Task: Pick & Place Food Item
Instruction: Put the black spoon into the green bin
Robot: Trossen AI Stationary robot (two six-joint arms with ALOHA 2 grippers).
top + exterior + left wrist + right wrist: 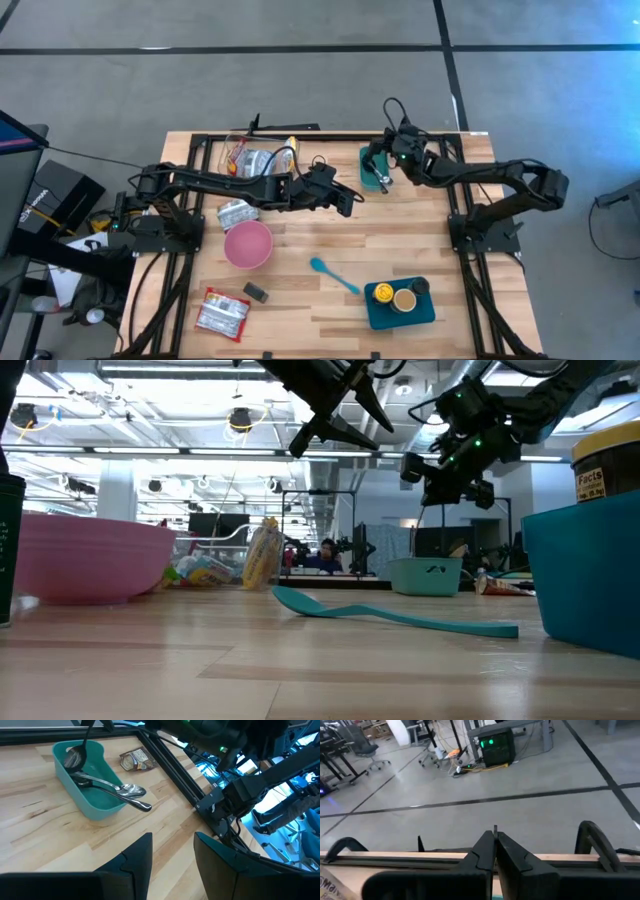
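From above, the left gripper [350, 203] hangs mid-table with nothing in it, fingers apart, while the right gripper [383, 172] sits over the teal bin [368, 160] at the far edge, fingers pressed together on a spoon's thin handle. No food looks to be in hand yet, so the pick seems ahead: the red snack packet [222, 313] lies near the front left, beside the pink bowl [248, 244]. At table level, a teal spoon [390, 614] rests on pale wooden planks, both arms raised above, a bright workshop behind. The left wrist view shows metal spoons [107, 787] in that bin. The right wrist view looks out over grey concrete floor with dark tape lines.
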